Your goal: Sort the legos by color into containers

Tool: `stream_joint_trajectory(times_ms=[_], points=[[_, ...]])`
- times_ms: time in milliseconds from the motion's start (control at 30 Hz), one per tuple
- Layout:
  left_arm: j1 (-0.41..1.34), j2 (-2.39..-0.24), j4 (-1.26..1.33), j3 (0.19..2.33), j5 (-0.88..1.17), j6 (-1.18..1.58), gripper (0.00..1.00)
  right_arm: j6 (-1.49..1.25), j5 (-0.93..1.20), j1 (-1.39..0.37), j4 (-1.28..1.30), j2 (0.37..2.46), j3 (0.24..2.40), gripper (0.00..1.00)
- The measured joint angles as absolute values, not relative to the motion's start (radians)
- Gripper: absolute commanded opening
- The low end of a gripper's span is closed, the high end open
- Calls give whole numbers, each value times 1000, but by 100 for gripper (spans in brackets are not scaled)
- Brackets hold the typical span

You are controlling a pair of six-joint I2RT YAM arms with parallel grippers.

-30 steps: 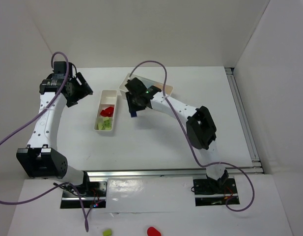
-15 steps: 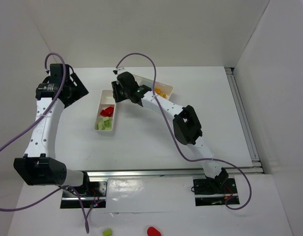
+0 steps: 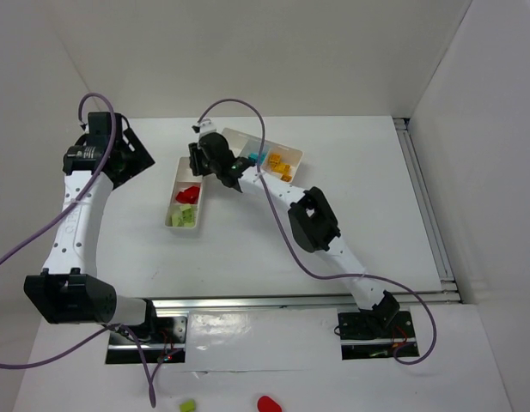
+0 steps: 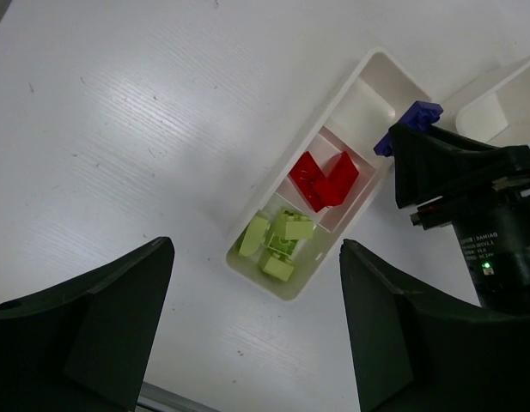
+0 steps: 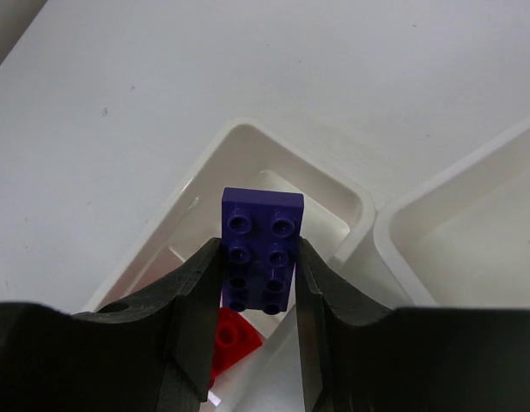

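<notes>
Purple lego (image 5: 263, 249) is held right over the narrow tray (image 5: 247, 130), so the step in hand looks like a drop into its one unfilled compartment (image 4: 368, 101), the end pocket at the upper right of the left wrist view. Red legos (image 4: 323, 178) are sat in the middle pocket and lime green legos (image 4: 277, 242) in the pocket at the lower left, so neither of those should be used.

To get it done cleanly, the brick should probably be centred over that end pocket and lowered a bit before it's let go. Otherwise it could easily be tipped over the divider into the reds, or bounced over the rim toward the wider tray (image 5: 393, 233) just beside it. Cyan legos (image 3: 252, 158) and orange-yellow legos (image 3: 283, 163) are kept in that one, as seen in the top view.

Right fingers (image 5: 198, 296) are clamped on the purple lego's long sides, with its far half left poking out past the tips. Left fingers (image 4: 101, 322) are spread wide with nothing held or touched, parked above the counter (image 4: 118, 129) at the upper left of the top view.
</notes>
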State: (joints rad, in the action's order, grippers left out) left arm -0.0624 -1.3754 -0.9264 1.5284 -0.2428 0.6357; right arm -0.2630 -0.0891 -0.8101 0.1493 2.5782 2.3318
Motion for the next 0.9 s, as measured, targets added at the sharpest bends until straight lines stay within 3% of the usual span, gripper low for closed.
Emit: stream_joint_trajectory(times_ms=[67, 133, 233, 533, 700, 900], points=[[-62, -1375, -928, 1522, -242, 635, 88, -263, -89, -811, 131, 2608, 2349, 39], [-62, -1375, -929, 1517, -242, 635, 88, -266, -89, -812, 123, 2636, 2371, 67], [-62, -1375, -929, 1517, -242, 635, 88, -266, -87, -812, 111, 2654, 2390, 80], [-62, -1375, -934, 1517, -236, 635, 88, -263, -95, -812, 91, 2599, 2342, 85], [-62, -1379, -935, 1517, -211, 633, 88, -237, -186, -813, 141, 2376, 2157, 100], [-62, -1388, -928, 1517, -158, 623, 88, -320, -480, -804, 440, 2080, 2069, 100]])
